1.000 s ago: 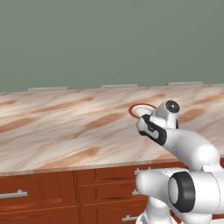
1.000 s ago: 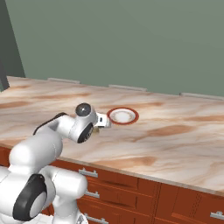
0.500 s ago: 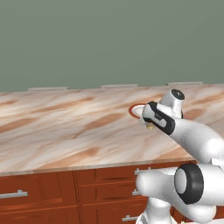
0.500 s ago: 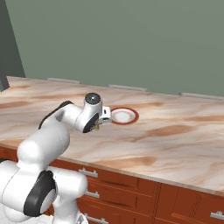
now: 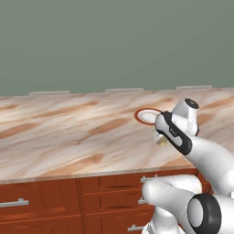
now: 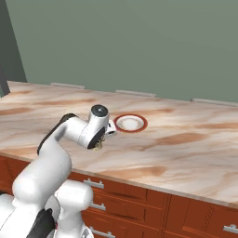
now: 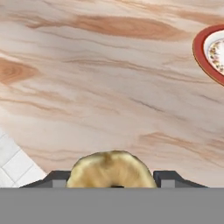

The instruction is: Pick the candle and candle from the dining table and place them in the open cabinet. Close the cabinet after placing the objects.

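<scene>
A squat tan-yellow candle point(image 7: 110, 171) sits between my gripper's point(image 7: 111, 178) two dark tips, and the gripper is shut on it. In the left base view the candle point(image 5: 161, 140) hangs under the gripper point(image 5: 160, 136), a little above the marble top of the dining table point(image 5: 68, 132), just in front of the plate. From the right base view the gripper point(image 6: 101, 143) holds the candle point(image 6: 97, 147) over the table point(image 6: 186, 144) near its front edge. The cabinet is out of view.
A red-rimmed white plate point(image 5: 147, 115) point(image 6: 130, 123) point(image 7: 210, 50) lies on the table just beyond the gripper. Reddish-brown drawers point(image 5: 45, 201) with silver handles run below the top. White floor tiles point(image 7: 13, 166) show past the table's edge. A green wall stands behind.
The arm has reshaped, its forearm swinging toward the table's near edge. The hand has stayed close to the plate with the candle still held.
</scene>
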Available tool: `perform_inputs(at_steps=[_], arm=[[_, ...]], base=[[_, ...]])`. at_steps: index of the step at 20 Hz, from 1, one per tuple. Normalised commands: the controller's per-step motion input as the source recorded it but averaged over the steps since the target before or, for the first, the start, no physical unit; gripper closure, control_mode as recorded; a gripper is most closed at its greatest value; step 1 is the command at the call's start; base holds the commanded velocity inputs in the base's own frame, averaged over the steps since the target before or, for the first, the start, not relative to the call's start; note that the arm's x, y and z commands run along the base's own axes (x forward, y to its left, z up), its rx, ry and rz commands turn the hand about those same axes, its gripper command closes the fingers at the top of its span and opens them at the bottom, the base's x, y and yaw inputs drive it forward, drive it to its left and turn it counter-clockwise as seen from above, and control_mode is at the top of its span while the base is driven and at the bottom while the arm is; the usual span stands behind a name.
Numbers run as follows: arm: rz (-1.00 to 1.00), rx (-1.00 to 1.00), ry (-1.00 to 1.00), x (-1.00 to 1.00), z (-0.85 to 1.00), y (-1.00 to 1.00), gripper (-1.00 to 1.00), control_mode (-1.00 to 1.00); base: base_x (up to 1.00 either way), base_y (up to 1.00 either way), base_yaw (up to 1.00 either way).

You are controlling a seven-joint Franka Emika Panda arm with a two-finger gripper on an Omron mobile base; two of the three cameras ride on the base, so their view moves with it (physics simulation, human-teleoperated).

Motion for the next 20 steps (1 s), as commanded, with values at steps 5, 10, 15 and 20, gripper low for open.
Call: perform_inputs(at_steps=[5,10,15,20], arm=[[0.06,-0.05,0.00,-0.78,-0.02,0.10,1.00,-1.00],[-0.07,-0.06,-0.18,-0.29,0.00,0.00,1.00,-1.00],[-0.23,-0.02,-0.29,-0.14,0.00,0.00,1.00,-1.00],[-0.30,0.06,-0.10,-0.07,0.00,0.00,1.00,-1.00]], base=[[0.00,0.00,0.00],[0.00,0.00,0.00],[0.00,0.00,0.00],[0.00,0.00,0.00]])
